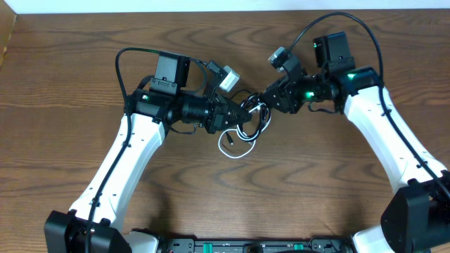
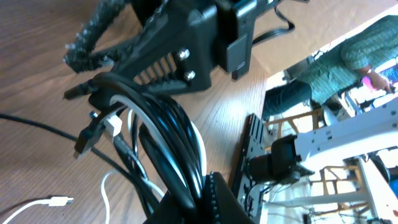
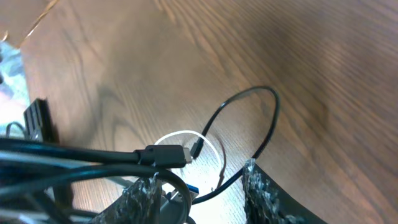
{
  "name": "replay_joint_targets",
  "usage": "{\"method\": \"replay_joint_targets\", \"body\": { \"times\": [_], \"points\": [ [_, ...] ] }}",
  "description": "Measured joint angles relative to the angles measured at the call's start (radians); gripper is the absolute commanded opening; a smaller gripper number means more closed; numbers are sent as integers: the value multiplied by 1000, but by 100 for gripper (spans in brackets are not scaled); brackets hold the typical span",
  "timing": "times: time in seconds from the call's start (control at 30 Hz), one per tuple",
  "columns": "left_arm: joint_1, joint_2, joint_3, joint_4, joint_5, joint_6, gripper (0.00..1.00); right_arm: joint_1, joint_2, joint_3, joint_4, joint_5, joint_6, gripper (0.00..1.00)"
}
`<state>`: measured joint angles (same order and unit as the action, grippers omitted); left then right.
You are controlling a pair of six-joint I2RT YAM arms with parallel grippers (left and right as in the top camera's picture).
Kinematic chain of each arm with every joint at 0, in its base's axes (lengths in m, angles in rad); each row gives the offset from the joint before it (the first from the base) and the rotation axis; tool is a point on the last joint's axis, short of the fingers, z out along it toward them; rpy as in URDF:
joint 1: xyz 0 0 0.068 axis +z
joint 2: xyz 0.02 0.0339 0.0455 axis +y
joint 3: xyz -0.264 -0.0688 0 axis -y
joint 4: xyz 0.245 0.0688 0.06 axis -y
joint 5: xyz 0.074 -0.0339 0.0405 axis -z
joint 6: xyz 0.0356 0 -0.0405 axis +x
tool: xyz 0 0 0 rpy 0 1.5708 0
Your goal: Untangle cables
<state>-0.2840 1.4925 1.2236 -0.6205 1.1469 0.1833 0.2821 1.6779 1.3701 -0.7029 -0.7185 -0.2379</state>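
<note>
Nearest the robot, a slack loop of the white cable [image 3: 181, 132] hangs in the air with its plug end free. It sits just on the near side of the spot where the two arms meet.

Just beyond it, the cables [image 1: 249, 121] are bunched in small overlapping coils between the two tools. The left gripper [image 1: 238, 118] is just to their left and the right gripper [image 1: 267, 98] is just to their right and a little farther back. The bundle's long axis runs roughly front to back, between the tools.

The left gripper is clamped tight on the near-left side of the coils and carries black and white turns together.

The right gripper is partly spread, with a clear gap between its fingers [image 3: 264, 193]. The plug of the black cable [image 3: 163, 155] and a thin black loop lie just ahead of that gap, and nothing looks pinched. Its lower finger seems to reach into the coils, though I cannot tell whether it passes through a loop.

The right gripper is nearer the loose black end, so the next pull probably goes right and away from the left hold.
</note>
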Motion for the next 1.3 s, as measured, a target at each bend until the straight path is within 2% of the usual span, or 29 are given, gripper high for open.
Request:
{"method": "replay_joint_targets", "body": {
  "times": [0.3,0.47,0.63,0.83,1.07,1.3],
  "points": [
    [0,0,-2,194,3,-207,7,34,0,0,5,122,196,39],
    [0,0,-3,312,7,-343,8,59,0,0,-11,185,307,31],
    [3,8,-5,426,8,-480,7,64,0,-7,-9,308,437,30],
    [24,18,-6,537,13,-664,7,60,0,-30,-2,361,505,29],
    [58,27,-6,535,18,-739,7,1,-2,-34,-46,433,525,29],
    [59,45,-8,524,19,-763,8,-100,-11,-45,-106,481,529,29]
  ]
}}
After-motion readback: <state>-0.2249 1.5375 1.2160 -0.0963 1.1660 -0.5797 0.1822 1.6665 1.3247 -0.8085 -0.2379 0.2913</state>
